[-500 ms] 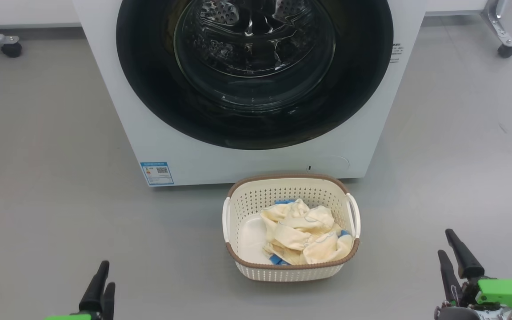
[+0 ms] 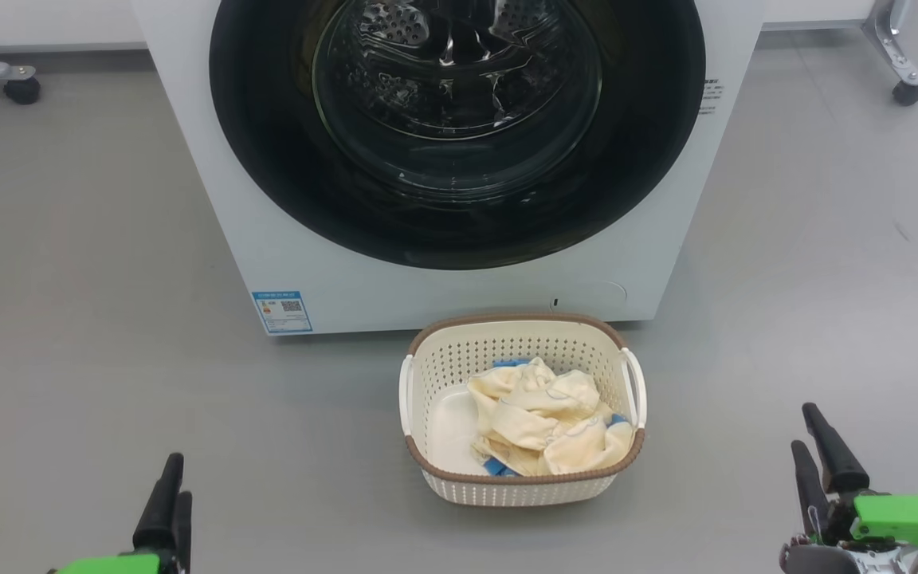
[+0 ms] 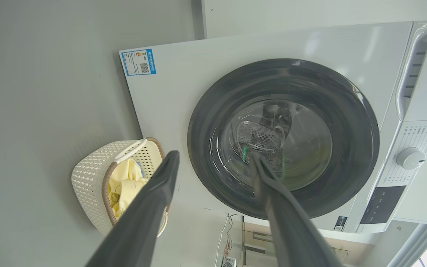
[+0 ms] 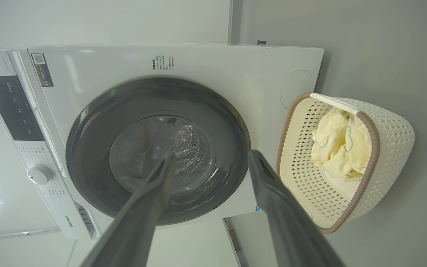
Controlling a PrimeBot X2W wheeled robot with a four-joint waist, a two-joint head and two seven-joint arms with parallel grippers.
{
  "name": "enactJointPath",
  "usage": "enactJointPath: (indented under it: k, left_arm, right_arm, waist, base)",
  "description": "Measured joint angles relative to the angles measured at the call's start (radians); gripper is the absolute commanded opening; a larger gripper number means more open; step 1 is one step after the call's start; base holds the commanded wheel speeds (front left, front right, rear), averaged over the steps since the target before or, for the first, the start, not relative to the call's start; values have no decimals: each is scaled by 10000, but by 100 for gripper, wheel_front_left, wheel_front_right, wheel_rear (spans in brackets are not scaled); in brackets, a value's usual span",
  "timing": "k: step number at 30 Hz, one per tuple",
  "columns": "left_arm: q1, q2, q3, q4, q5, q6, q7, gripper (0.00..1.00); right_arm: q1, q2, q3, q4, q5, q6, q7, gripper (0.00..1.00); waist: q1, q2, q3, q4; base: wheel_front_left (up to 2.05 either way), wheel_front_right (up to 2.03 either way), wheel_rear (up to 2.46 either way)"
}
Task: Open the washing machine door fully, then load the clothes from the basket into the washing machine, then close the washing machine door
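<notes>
washing machine door [image 2: 268,159] shut flush on the washing machine [image 2: 204,207]. The basket [image 2: 507,320] stands on the grey floor [image 2: 68,319] just in front of it, under the door's lower edge, with the clothes [image 2: 543,418] heaped toward its right side. left tool [image 2: 178,478] and right tool [image 2: 804,426]: fingers apart, holding nothing, low and well out to either side of the basket; blue label [image 2: 282,311] on the machine's lower-left corner, castered frame legs [image 2: 21,88] back at both sides.

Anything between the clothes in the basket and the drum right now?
Yes: the door is shut across the opening of the washing machine. The clothes lie in the basket on the floor just in front; nothing else visible blocks the way.
</notes>
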State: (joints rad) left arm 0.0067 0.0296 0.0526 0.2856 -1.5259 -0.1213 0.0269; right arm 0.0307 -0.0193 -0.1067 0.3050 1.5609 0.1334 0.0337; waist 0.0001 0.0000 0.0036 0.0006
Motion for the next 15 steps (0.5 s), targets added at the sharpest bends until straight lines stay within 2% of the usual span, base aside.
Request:
enactJointPath:
  k: [15]
  left_arm:
    - [-26,2,90,-621,704,-8,-408,100]
  right_arm:
    - [-342,-4,-125,-370,-1022,0,-453,100]
  waist:
    - [-2,0,-71,22]
  base:
    - [0,0,0]
